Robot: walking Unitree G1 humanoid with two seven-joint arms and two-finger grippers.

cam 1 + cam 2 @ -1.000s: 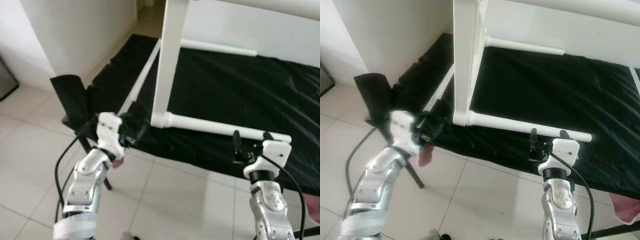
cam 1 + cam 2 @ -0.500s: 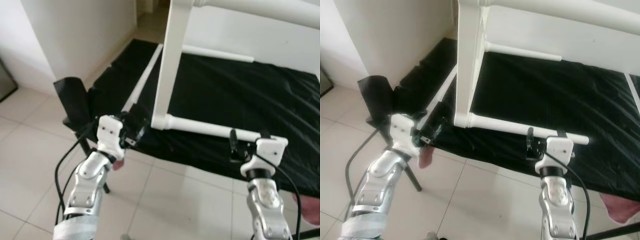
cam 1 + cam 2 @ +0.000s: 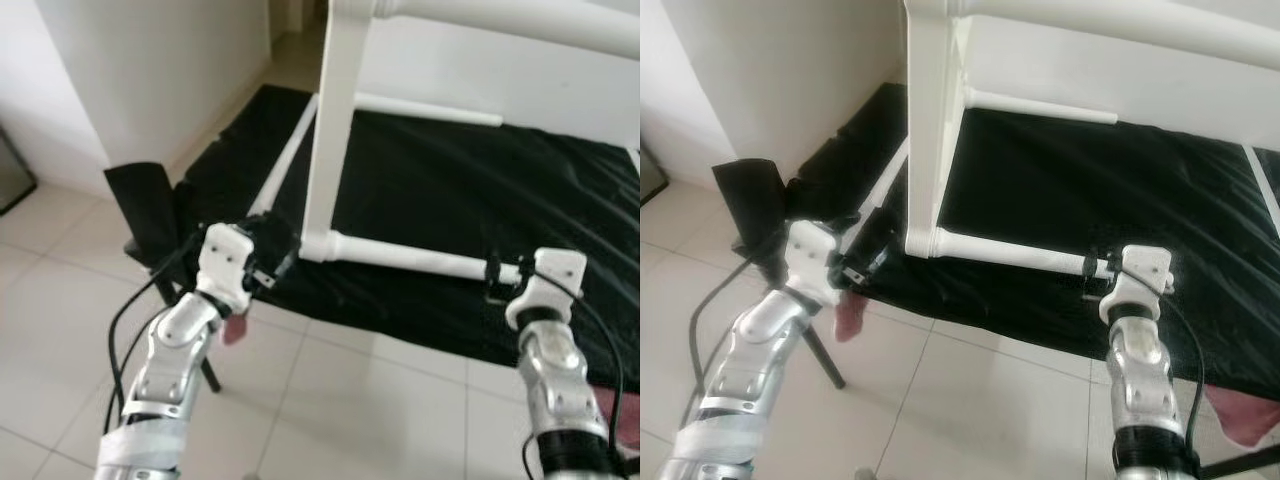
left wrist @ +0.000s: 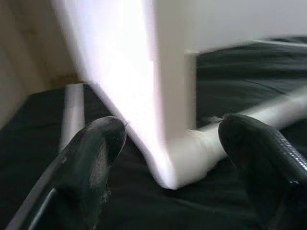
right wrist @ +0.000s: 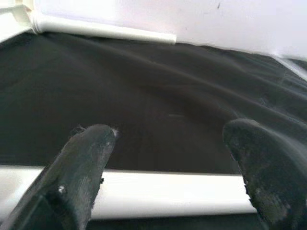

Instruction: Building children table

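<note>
**Inspector A:** Where does the work stand?

**Inspector B:** The white table frame (image 3: 335,130) stands on the black cloth (image 3: 480,190) covering the desk, one upright leg joined at its foot to a horizontal white rail (image 3: 410,258) that runs along the near edge. A second white rail (image 3: 1040,104) lies toward the far wall.

**Inspector A:** The grippers?

**Inspector B:** The left gripper (image 4: 168,143) sits at the desk's near left corner, jaws open, the leg's foot ahead of the fingers (image 4: 98,153) without contact. The right gripper (image 5: 168,158) is at the free end of the near rail, jaws open and spread along it, not gripping.

**Inspector A:** Room to move?

**Inspector B:** Open tiled floor (image 3: 330,400) in front of the desk. A black chair back (image 3: 145,205) stands just beside the left corner.

**Inspector A:** Differences between views?

**Inspector B:** The right wrist view shows the rail running across the jaw span. Head views show pink fabric (image 3: 1240,415) at lower right.
</note>
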